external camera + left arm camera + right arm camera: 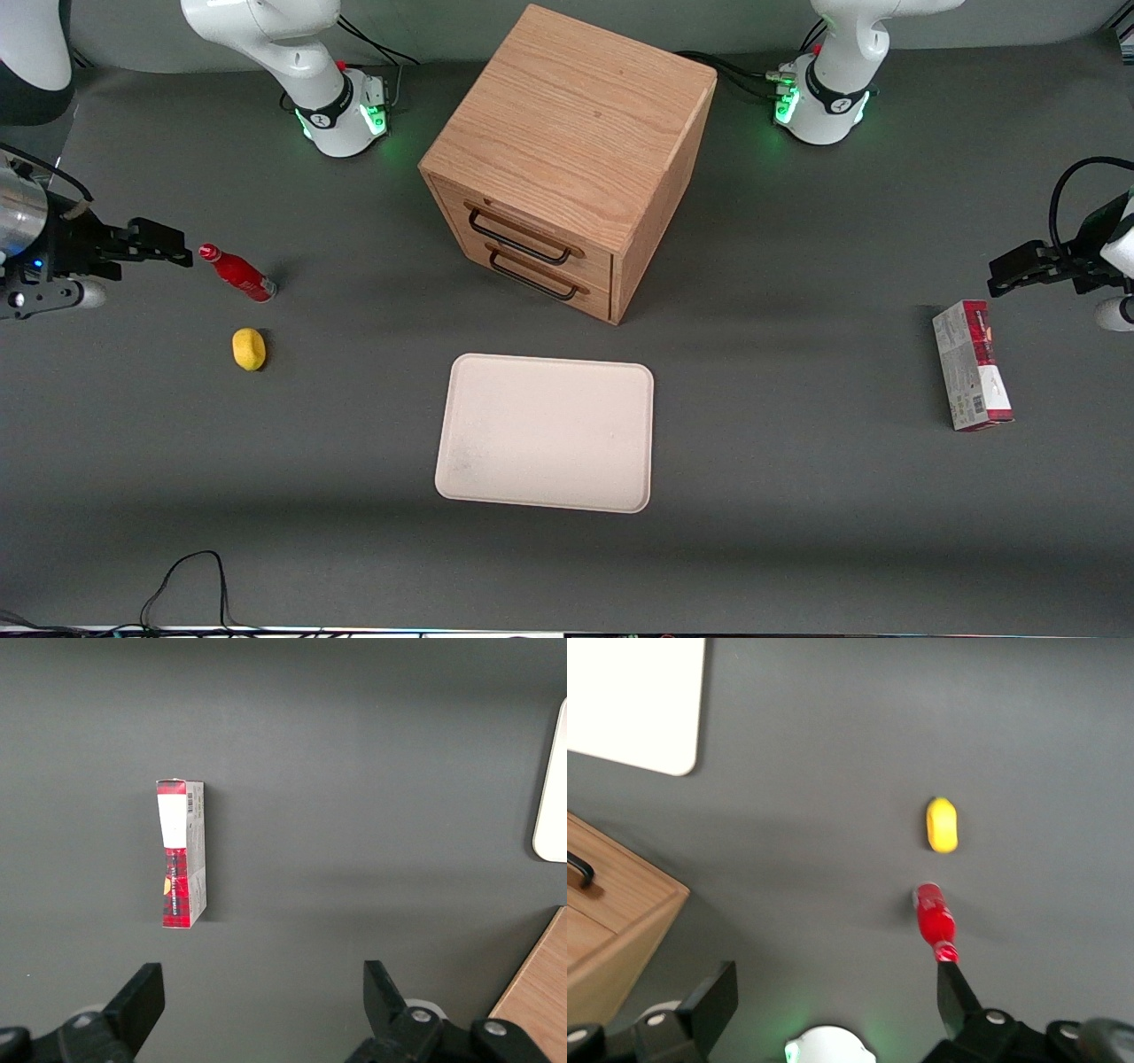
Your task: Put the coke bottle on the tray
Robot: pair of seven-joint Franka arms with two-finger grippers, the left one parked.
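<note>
Table [797, 549] grey, carries everything. Oak cabinet [576, 133] biggest, two drawers with dark handles. Tray [546, 432] cream, flat, nearer front camera than cabinet. We see carton [971, 365] red-grey, lying toward parked arm's end. Coke bottle [236, 272] lying on table toward working arm's end, well apart from tray, cap pointing at jaws. Yellow lemon-like object [249, 348] near bottle, nearer front camera. Jaws [837, 997] released, spread wide, grasping nothing, we place them well above bottle.
</note>
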